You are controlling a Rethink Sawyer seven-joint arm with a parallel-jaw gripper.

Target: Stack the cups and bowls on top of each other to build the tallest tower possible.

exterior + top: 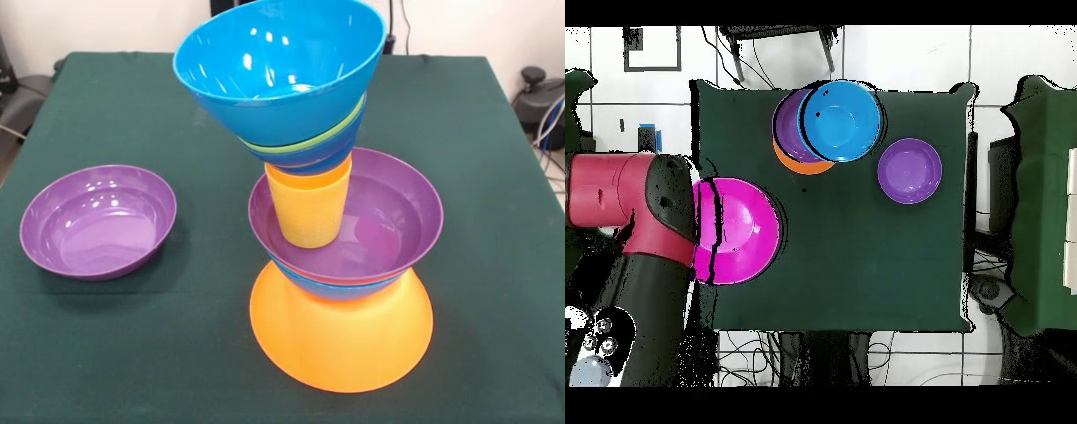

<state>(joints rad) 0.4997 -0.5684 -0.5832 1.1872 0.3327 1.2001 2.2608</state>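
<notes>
The tower stands at the front of the table. Its base is the upside-down yellow-orange bowl (340, 340). On that sit a blue bowl (349, 287) and a purple bowl (388, 216). A yellow cup (309, 208) stands in the purple bowl and carries a dark blue bowl (305, 162), a green bowl (335, 132) and a tilted bright blue bowl (278, 62). The tower also shows in the overhead view (837, 120). My gripper (700, 228), at the arm's end by the table's side edge, holds the large pink bowl (743, 230) in the air. Neither shows in the front view.
A loose purple bowl (97, 221) sits upright on the green cloth, also in the overhead view (910, 170). The red arm (630, 200) hangs over the table's side edge. Chairs and cables stand around the table.
</notes>
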